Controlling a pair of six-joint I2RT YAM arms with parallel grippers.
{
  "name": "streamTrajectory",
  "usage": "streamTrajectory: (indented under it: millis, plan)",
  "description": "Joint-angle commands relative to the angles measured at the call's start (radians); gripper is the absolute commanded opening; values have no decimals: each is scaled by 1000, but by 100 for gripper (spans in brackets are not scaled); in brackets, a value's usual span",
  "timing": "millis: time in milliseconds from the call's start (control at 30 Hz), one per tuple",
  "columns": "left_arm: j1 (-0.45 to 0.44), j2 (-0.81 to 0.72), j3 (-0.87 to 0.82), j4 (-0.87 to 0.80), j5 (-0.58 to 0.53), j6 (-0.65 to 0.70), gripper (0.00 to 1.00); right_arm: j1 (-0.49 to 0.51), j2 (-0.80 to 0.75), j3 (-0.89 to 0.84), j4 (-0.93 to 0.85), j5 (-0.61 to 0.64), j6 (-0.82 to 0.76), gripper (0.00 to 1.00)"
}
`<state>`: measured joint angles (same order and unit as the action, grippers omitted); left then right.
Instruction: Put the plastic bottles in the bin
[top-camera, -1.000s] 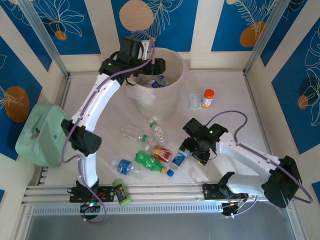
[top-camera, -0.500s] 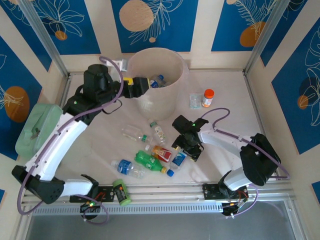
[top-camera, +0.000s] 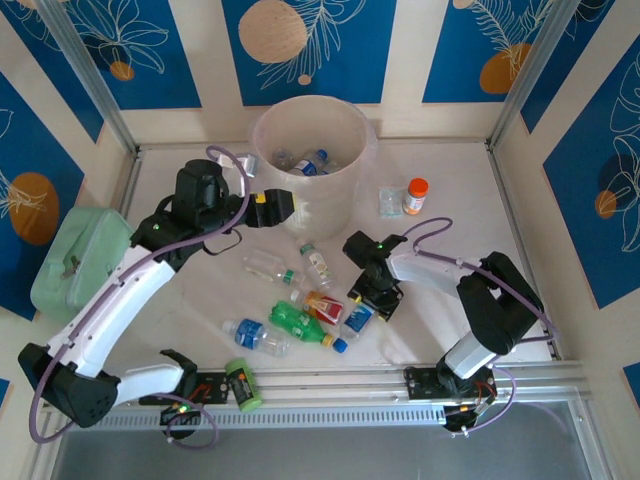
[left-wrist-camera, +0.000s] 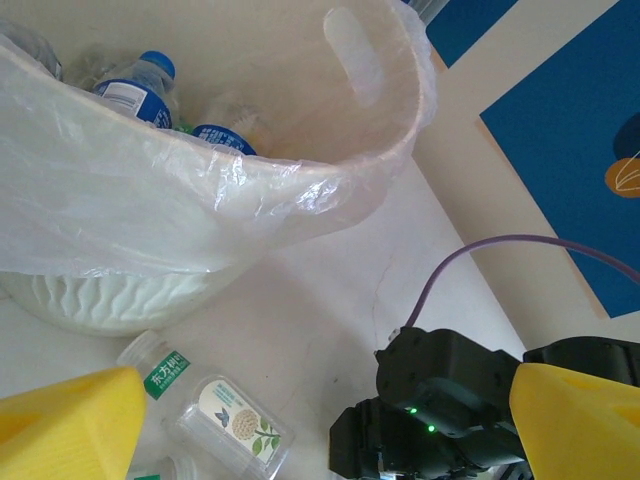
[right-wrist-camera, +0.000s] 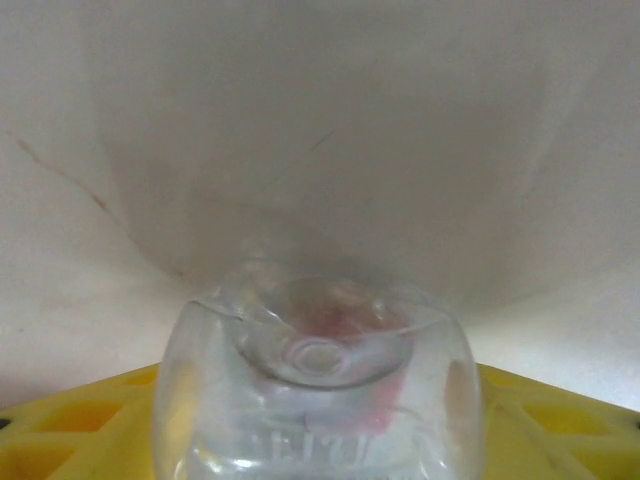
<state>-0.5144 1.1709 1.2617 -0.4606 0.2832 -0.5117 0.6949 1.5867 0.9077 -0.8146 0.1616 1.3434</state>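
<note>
Gripped clear bottle (right-wrist-camera: 318, 400) in right gripper (top-camera: 376, 296) for carrying to bin (top-camera: 335, 200); held left gripper (top-camera: 276, 207) wide open, empty, beside bin.

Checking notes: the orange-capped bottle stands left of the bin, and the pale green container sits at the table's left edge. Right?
No: the top view shows the orange-capped bottle right of the bin; the pale green container is at the left edge.

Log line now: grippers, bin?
left gripper open, empty, beside round white lined bin | right gripper around base of clear plastic bottle, grip unconfirmed | blue-capped bottles inside bin | other bottles on table
</note>
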Motion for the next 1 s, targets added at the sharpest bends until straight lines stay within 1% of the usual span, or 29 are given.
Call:
streamTrajectory:
  millis: [0, 167, 300, 400, 467, 567, 633, 700, 767, 867, 967]
  plan:
    - [5, -11, -5, 1, 25, -12, 92, -6, 6, 17, -28, 13, 12, 61]
    - [6, 2, 11, 10, 34, -20, 92, -9, -27, 13, -43, 33, 11, 54]
    - [5, 13, 23, 17, 43, -30, 92, -10, -88, 11, -69, 67, 3, 52]
    - [5, 18, 27, 29, 52, -47, 92, -15, -202, -3, -74, 109, -15, 52]
    - [5, 19, 31, 36, 65, -60, 92, -21, -315, -5, -72, 140, -40, 52]
    - [5, 29, 42, 55, 96, -82, 92, -41, -476, 26, -63, 170, -100, 52]
    - [5, 37, 45, 85, 132, -106, 92, -64, -565, 60, -38, 166, -153, 51]
    - [4, 44, 43, 136, 186, -140, 92, -94, -632, 99, 5, 142, -206, 51]
    - [-3, 52, 30, 225, 268, -189, 92, -130, -683, 138, 84, 83, -262, 52]
    - [-35, 70, 10, 353, 369, -251, 94, -174, -721, 174, 225, -24, -302, 52]
    - [-79, 99, -15, 456, 439, -315, 95, -210, -726, 204, 344, -119, -302, 52]
